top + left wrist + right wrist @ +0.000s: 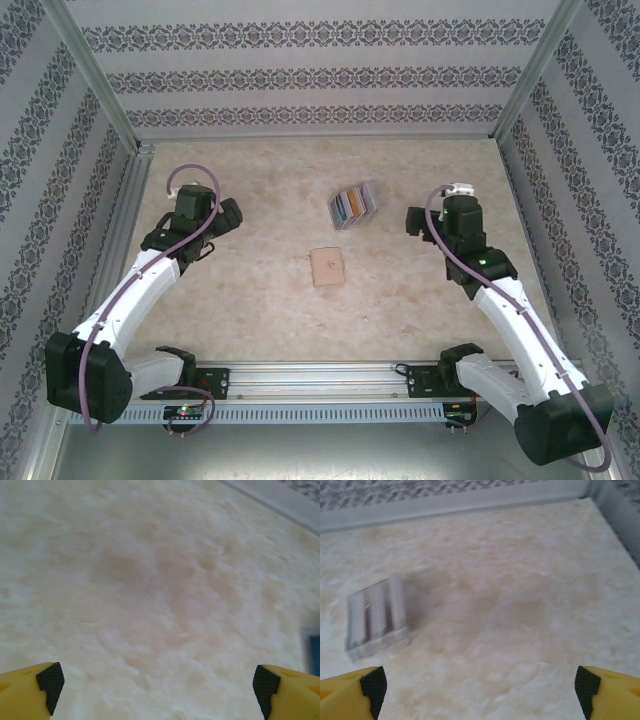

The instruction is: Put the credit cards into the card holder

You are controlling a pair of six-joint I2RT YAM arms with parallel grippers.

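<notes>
Status: left pincer (230, 215) and right pincer (413, 221) both open, gripping nothing.
Card holder (327, 267) lies flat mid-worktop (250, 310); credit cards (351, 204) sit in clear tray (377, 617) just beyond, nearer right pincer.

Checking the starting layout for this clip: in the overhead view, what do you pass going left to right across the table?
left hand → wallet → cards in their clear tray → right hand
</notes>
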